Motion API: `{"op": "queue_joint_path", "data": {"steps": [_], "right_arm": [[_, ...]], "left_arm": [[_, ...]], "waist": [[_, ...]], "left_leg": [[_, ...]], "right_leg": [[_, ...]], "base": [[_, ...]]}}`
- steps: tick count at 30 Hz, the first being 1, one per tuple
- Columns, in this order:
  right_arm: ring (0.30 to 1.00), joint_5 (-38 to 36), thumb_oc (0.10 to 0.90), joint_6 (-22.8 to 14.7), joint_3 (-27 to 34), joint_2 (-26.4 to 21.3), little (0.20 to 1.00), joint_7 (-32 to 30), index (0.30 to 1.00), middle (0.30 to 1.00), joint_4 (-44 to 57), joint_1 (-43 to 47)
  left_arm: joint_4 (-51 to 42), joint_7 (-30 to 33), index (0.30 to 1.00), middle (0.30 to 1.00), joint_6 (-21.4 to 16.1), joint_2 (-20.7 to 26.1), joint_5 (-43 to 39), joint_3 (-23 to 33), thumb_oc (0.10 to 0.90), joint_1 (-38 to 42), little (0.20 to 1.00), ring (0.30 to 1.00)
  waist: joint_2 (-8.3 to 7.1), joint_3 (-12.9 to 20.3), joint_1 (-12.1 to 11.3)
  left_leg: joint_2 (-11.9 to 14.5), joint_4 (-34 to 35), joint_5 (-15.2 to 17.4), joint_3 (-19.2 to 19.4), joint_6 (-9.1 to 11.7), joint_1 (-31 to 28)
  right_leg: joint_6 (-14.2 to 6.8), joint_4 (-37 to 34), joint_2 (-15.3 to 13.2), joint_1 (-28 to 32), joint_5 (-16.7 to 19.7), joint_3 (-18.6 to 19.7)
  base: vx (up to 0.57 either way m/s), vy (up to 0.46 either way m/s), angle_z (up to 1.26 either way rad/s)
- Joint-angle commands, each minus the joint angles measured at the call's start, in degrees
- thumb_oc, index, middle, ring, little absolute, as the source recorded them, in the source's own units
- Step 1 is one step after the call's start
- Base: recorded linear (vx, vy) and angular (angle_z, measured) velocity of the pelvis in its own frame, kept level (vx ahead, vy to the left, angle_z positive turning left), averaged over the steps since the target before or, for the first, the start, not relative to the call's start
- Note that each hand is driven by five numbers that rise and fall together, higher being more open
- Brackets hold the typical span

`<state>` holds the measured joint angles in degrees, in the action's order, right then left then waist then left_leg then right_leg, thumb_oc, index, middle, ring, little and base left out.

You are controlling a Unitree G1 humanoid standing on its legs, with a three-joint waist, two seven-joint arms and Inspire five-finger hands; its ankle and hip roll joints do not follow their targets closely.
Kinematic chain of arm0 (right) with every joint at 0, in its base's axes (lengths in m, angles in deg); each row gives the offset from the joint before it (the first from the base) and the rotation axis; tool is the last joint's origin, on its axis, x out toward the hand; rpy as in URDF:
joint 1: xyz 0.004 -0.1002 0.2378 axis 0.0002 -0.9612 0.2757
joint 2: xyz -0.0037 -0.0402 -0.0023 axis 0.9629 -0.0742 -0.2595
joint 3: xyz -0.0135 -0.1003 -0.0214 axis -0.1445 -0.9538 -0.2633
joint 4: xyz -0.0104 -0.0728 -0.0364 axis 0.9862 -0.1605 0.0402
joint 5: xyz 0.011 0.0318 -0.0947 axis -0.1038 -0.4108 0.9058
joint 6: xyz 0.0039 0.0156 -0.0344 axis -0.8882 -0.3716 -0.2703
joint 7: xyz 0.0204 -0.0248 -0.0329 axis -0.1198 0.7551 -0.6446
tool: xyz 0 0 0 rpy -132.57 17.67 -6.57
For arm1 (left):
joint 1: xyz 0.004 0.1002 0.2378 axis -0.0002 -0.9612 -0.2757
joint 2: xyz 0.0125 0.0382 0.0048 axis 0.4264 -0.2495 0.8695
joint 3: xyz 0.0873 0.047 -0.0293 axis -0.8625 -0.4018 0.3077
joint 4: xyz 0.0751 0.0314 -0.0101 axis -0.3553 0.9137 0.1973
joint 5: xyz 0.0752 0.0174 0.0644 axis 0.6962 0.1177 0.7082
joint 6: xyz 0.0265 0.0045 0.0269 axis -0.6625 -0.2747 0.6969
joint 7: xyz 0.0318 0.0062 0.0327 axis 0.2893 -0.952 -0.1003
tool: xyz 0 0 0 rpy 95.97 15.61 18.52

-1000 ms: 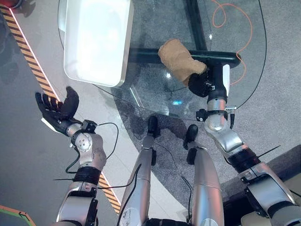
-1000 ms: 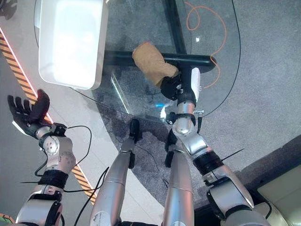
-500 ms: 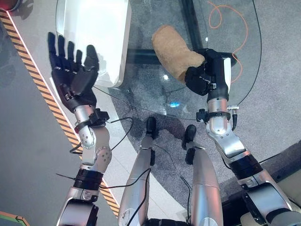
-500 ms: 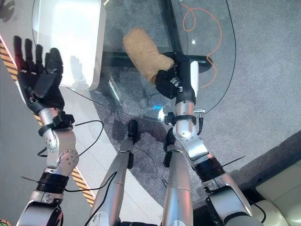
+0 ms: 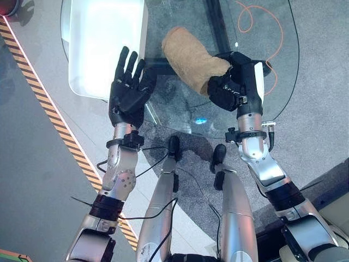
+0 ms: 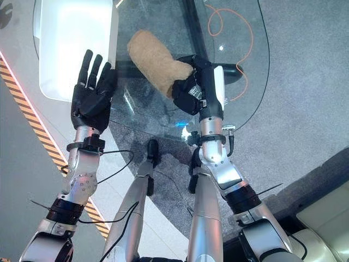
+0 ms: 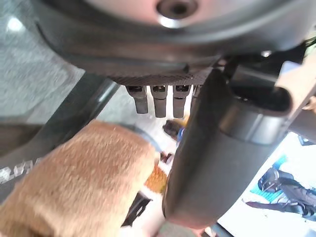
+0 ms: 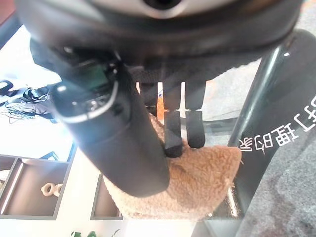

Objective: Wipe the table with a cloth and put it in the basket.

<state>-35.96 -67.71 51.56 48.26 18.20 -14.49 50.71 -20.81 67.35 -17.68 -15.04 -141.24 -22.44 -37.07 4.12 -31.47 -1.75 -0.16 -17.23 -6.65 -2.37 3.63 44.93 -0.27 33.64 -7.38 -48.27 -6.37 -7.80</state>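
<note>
Right hand (image 5: 233, 87) around cloth (image 5: 188, 57)

Round glass surface (image 5: 272, 82), clear; dark frame bars (image 5: 221, 24) visible through it. Grey speckled carpet (image 5: 322, 98) beneath and to the right. Orange cable (image 5: 256, 22) looped on carpet under the glass. Paler smooth floor (image 5: 32, 180) on the left, crossed by a black-and-orange striped strip (image 5: 54, 117). Bright glints on the glass.

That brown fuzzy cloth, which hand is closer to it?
Right. The right hand grips one end of the cloth; the left hand hovers open beside it, not touching.
</note>
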Motion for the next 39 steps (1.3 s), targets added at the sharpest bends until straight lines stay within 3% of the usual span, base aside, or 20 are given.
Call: {"op": "queue_joint_path", "data": {"steps": [1, 23, 39], "right_arm": [[0.300, 2.85, 0.100, -11.63, 1.74, 1.26, 0.200, -0.89, 0.300, 0.300, 16.75, 7.77], [0.300, 1.36, 0.100, -10.07, -2.18, 2.80, 0.200, 1.36, 0.300, 0.300, 18.94, 10.71], [0.300, 1.08, 0.100, -7.91, -4.60, 3.77, 0.200, 4.72, 0.300, 0.300, 19.36, 11.92]], "left_arm": [[-6.44, -4.44, 0.900, 0.900, -2.65, 0.60, -2.03, 1.36, 0.800, 4.66, 0.900, 0.900], [-7.41, -12.66, 0.900, 0.900, 4.50, -4.06, -19.67, -0.58, 0.800, 9.14, 0.900, 0.900], [-8.48, -14.09, 0.900, 0.900, 6.16, -6.06, -22.46, -1.37, 0.800, 10.97, 0.900, 0.900]], "waist": [[-0.17, 1.67, 0.88], [-0.94, 1.67, 1.94], [-1.21, 1.67, 2.18]], "left_leg": [[-3.22, -2.52, 6.62, 4.95, -3.58, -3.75], [-2.93, -1.90, 6.70, 5.61, -3.12, -4.22], [-3.06, -1.41, 6.67, 5.70, -2.83, -4.63]], "right_leg": [[-1.72, -6.72, 3.99, 4.49, 1.84, -0.92], [-1.56, -7.67, 4.34, 5.06, 1.63, -0.56], [-1.42, -8.24, 4.39, 5.51, 1.52, -0.59]], "base": [[0.00, 0.000, 0.00], [0.00, -0.001, -0.01], [0.00, 0.000, 0.00]]}}
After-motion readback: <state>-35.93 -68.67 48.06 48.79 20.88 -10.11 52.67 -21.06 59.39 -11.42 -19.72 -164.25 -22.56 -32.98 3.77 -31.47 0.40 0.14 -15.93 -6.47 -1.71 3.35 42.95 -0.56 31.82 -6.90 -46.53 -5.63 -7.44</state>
